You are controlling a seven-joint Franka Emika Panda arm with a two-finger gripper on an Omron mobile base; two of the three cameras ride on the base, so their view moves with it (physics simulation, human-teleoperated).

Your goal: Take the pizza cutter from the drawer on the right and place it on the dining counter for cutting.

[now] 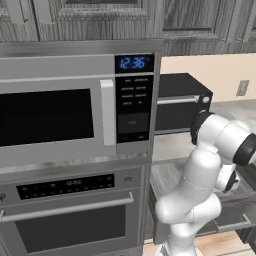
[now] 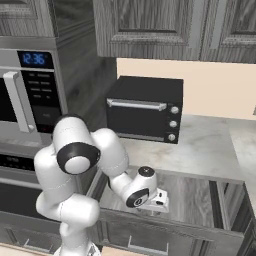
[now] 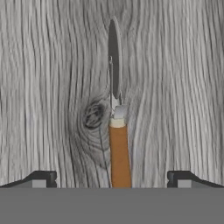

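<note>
The pizza cutter [image 3: 117, 127] lay flat on the grey, wood-grain floor of the drawer [image 3: 52, 87]. Its short brown wooden handle pointed toward the bottom of the hand view. Its thin, silvery-dark wheel pointed toward the top and showed edge-on, like a slim blade. A small pale metal neck joined the handle to the wheel. In the right base view the drawer [image 2: 200, 195] stood pulled open under the worktop.

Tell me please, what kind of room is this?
Most likely a home kitchen: a built-in microwave above an oven, a black toaster oven on a grey worktop, and wooden wall cabinets.
</note>
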